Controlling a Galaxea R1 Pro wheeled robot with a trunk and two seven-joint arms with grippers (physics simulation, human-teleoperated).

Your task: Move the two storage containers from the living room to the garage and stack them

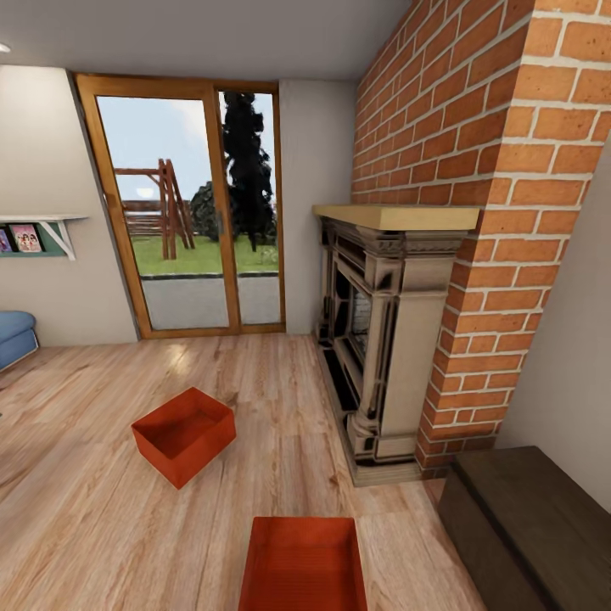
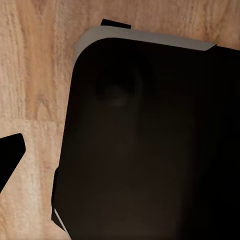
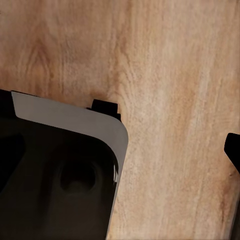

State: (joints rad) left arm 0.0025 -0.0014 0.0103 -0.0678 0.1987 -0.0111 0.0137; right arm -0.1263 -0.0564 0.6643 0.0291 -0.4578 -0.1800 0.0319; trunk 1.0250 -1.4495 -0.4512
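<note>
At the far left of the head view a blue seat (image 1: 15,335) pokes in from the edge, below a white wall shelf (image 1: 47,227) carrying small pictures. Next comes the wood-framed glass door (image 1: 191,208), with a swing frame, lawn and dark tree outside. On the light wood-plank floor (image 1: 93,509) of the living room sit the two storage containers — one orange-red container (image 1: 184,434) lies turned at an angle, out in the open left of centre; the other container (image 1: 304,564) is nearer, squared up and cut off by the lower edge. The two are apart, both empty and upright. Further right stands the carved fireplace surround (image 1: 382,339) under its pale mantel, set in the red-brick chimney (image 1: 501,170), then the dark low bench (image 1: 535,526) at the lower right.

Both wrist views look down on plank flooring and a dark rounded body of the robot (image 2: 150,140) — whether either pincer is spread or pressed together cannot be told.
</note>
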